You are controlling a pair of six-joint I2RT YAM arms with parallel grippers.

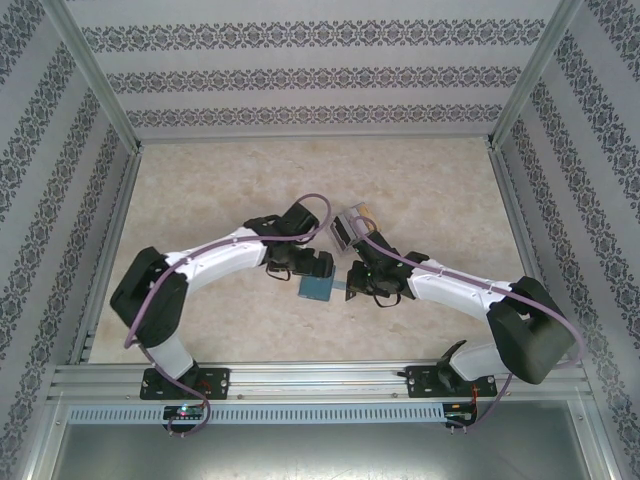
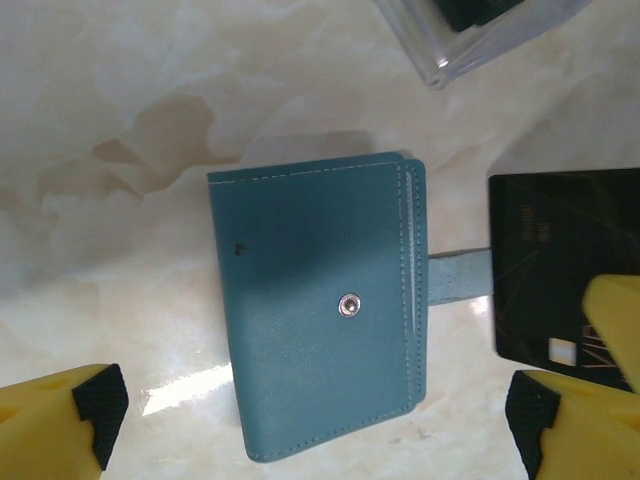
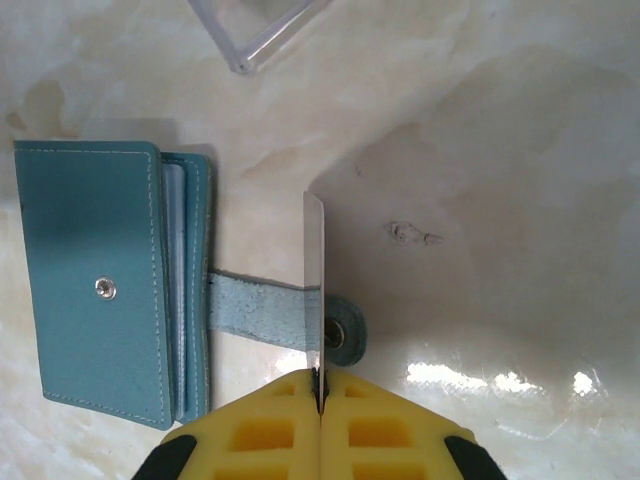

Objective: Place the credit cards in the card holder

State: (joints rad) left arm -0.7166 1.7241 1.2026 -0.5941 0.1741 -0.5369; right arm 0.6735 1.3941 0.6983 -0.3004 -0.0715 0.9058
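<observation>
Where the two arms meet at mid-table in the top view, the wallet lies flat on the table, the left claw over it and the right claw just beside its right edge; a clear box sits just beyond, and the jaws are too small here to judge. From the left wrist, the wallet is folded shut, stud up, its long axis running up the frame, and the left claw straddles it with fingers spread wide to either side, holding nothing. Its strap trails out to the right, and across the strap's end stands a dark card, gripped by a yellow finger of the other arm. From the right wrist, the right claw is clamped tight on that card, seen edge-on and upright, crossing the strap near the snap. The wallet lies to the card's left, near but apart, its open side facing the card; pale leaves show between the covers, probably pockets, though they could be cards already in. The card's edge runs parallel with the wallet's long side, so I judge the coming move a short leftward slide into that mouth, with the left claw, the nearer one, placed to pin the cover.
</observation>
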